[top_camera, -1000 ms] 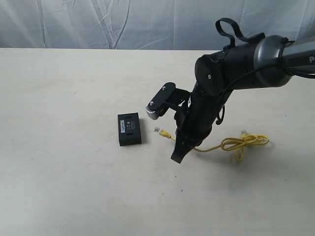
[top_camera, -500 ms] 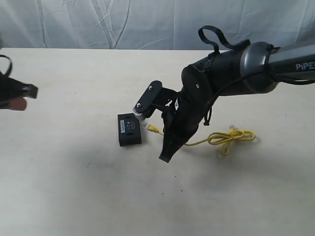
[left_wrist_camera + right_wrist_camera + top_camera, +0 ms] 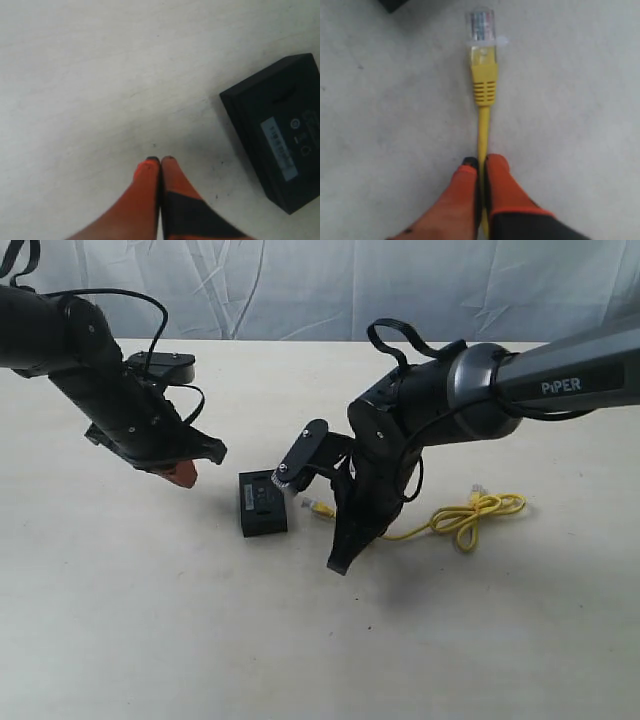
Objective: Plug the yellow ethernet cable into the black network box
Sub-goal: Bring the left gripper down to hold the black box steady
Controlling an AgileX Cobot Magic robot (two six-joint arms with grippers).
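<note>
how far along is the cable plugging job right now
Done: the right claw is shut on the yellow ethernet cable behind its clear plug. In hand: the plug points roughly toward the black network box but is apart from it. The left claw hangs shut and empty beside the box. Left: push the plug into the box.

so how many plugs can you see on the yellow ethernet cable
2. One plug is beside the black network box, on the end the right gripper holds; the other is by the looped bundle.
</note>
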